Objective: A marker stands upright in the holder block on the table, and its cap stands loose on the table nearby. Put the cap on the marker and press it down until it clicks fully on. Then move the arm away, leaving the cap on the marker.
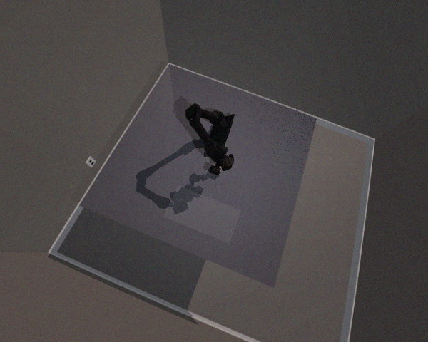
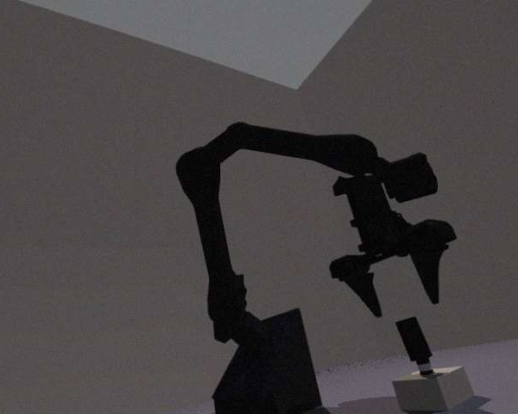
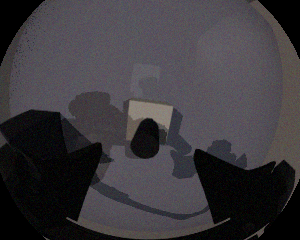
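The holder block is pale and stands on the table. The marker stands upright in it, with a short light band of its body showing above the block. The dark cap sits on top of the marker, in line with it. Whether it is fully clicked down cannot be told. My gripper is wide open and empty. Its fingertips are just above the cap, one to each side, not touching it. In the top view the arm hides the cap and marker.
The arm's dark base stands on the table behind the block. The arm's shadow falls across the table. A lighter patch lies on the table beyond the gripper.
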Controlling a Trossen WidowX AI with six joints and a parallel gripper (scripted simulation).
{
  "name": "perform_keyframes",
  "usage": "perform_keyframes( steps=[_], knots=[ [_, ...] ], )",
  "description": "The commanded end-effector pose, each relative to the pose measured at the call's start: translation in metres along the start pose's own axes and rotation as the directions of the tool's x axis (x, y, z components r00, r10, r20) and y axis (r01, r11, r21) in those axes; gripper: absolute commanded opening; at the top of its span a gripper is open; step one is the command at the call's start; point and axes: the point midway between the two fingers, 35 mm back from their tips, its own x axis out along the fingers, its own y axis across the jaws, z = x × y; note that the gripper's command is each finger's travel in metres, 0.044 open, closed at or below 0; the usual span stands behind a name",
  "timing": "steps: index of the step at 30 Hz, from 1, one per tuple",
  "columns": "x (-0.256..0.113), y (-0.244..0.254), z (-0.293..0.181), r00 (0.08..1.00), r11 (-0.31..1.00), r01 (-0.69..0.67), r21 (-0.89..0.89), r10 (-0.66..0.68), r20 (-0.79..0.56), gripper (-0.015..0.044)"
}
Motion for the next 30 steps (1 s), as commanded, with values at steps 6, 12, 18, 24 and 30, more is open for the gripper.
perform_keyframes(
  steps=[6,12,18,24,30],
  knots=[
    [-0.029,0.001,-0.002,1.0,0.997,0.008,0.076,-0.009,0.007,0.0387],
    [-0.025,0.002,-0.002,1.0,0.788,0.004,0.616,-0.01,0.006,0.023],
    [-0.021,0.004,-0.002,1.0,0.299,-0.002,0.954,-0.011,0.005,0.0072],
    [-0.019,0.004,-0.002,1.0,-0.048,-0.005,0.999,-0.012,0.005,0.0],
    [-0.019,0.004,-0.002,1.0,-0.048,-0.005,0.999,-0.012,0.005,0.0]
  ],
)
